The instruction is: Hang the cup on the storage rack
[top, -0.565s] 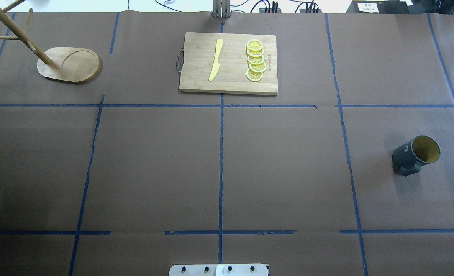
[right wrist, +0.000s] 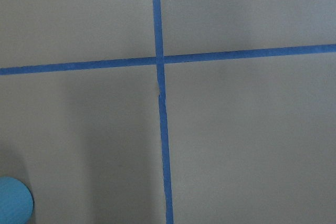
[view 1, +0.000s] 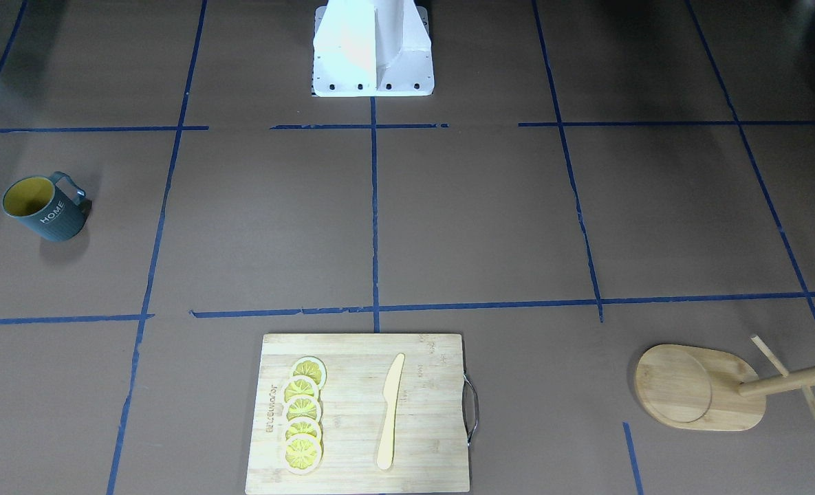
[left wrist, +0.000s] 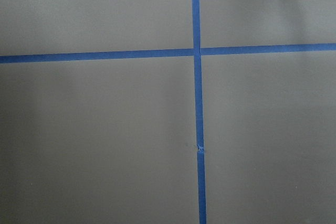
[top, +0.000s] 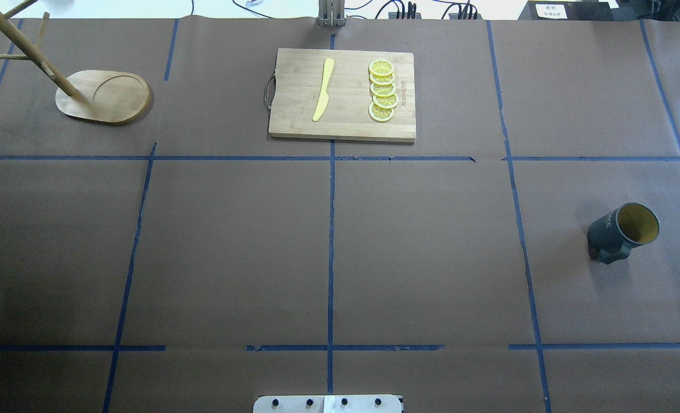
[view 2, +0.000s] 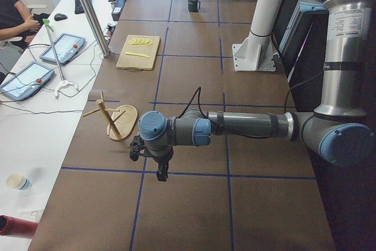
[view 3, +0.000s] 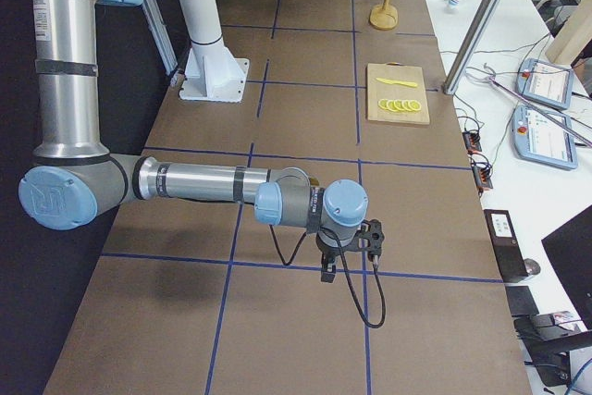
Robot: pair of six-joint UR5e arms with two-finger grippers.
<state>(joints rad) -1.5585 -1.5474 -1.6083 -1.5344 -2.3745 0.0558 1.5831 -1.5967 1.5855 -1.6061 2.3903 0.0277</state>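
I'm at the reach step: my right gripper [view 3: 326, 274], opening untellable, must go to the cup [top: 624, 232] at frame right.

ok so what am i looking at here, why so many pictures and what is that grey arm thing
It is a robot with two arms at a table covered in brown paper and blue tape lines. Two pictures look down on the table: one from behind the robot, one facing it. Two look along it from each end and show the arms; the left pincer and the right pincer hang low over bare paper, and I cannot tell if they are open or shut. The last two come from wrist cameras and show paper and tape, plus a blue round thing in the right one. Nothing is held: the cup sits on the robot's right, the storage rack far left, plus a cutting board with a yellow knife and lemon slices.
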